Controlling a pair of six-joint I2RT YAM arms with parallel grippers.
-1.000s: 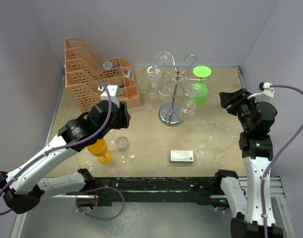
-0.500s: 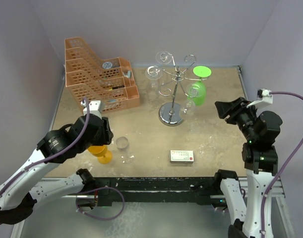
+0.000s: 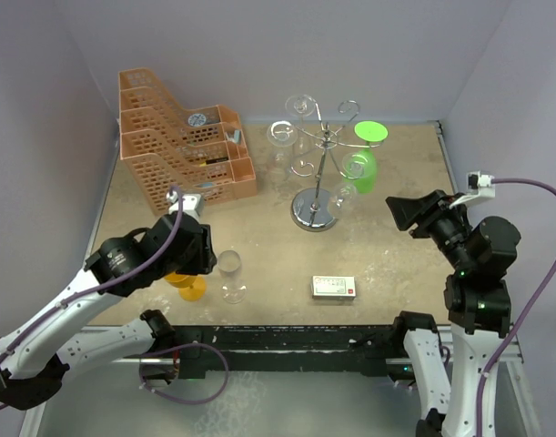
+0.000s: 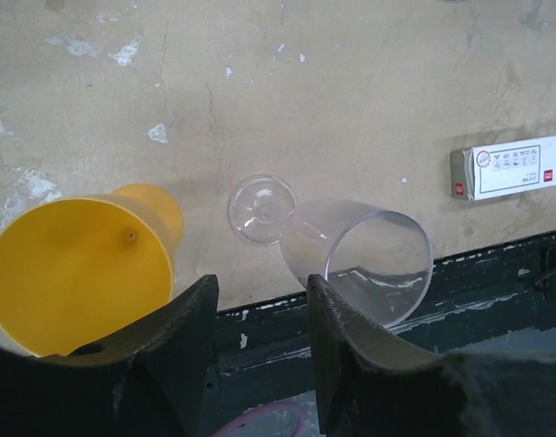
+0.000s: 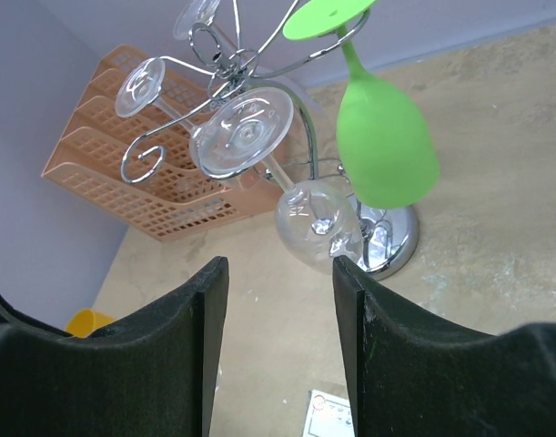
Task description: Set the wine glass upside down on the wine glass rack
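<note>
Glasses flank the left gripper [image 4: 261,284], rack far ahead

Left jaws stand parted with nothing between them, hanging above the near edge of the table [image 4: 350,82]. Two upright glasses sit on the table just under and ahead of it. The clear wine glass [image 4: 355,259] is ahead and just to the right of the right-hand finger, its foot a little farther out. The yellow wine glass [image 4: 77,273] is to the left, its rim partly under the left-hand finger. Both stand with the stem straight up, so their long axis runs along the wrist camera's line of sight rather than across the jaws. Neither is inside the gap, and I cannot tell which one the arm is after. A sideways shift, right for clear or left for yellow, seems needed before any closing.

Farther to the right of that gripper lies a small white box [image 4: 505,168], well apart from both glasses.

The right gripper [image 5: 279,264] is also parted and empty, aimed at the wine glass rack [image 3: 314,211], which is far ahead and to the right of the left arm. A green glass [image 5: 387,150] and several clear ones hang upside down from it. Two curled arms look free. The left arm is clearly nearer the table glasses, the right nearer the rack.
</note>
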